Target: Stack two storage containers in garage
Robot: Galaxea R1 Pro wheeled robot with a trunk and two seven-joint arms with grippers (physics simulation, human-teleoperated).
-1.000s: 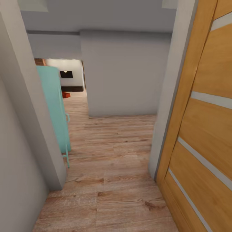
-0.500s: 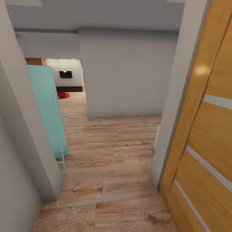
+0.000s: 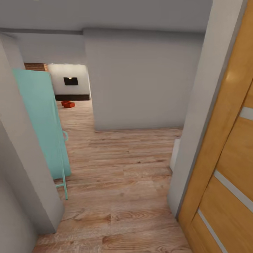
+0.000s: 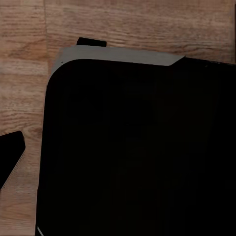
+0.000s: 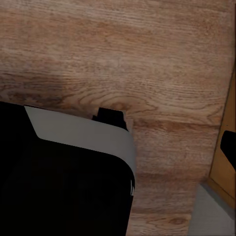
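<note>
Far down the passage, the two storage containers (image 3: 68, 104) are small orange-red shapes side by side on the light wood planks of the living room (image 3: 72, 88). They lie below a dark wall opening (image 3: 71, 81) and beside a strip of red brick (image 3: 35, 66). In the left wrist view one dark fingertip (image 4: 11, 156) sits at the picture's edge over plank flooring, next to my black body (image 4: 137, 147). In the right wrist view a dark fingertip (image 5: 228, 143) likewise sits at the edge. Both grippers hold nothing and look spread.
I am in a doorway. A light wooden door (image 3: 228, 158) with frosted strips stands open at the right, with grey jambs (image 3: 196, 119) on both sides. A turquoise upright panel with a thin leg stands at the left. A grey wall (image 3: 140, 80) faces me; wood flooring (image 3: 123, 168) runs left past it.
The camera has moved forward through the doorway, so door and jambs slid outward. More of the far room shows, and both containers have come out from behind the turquoise panel.
</note>
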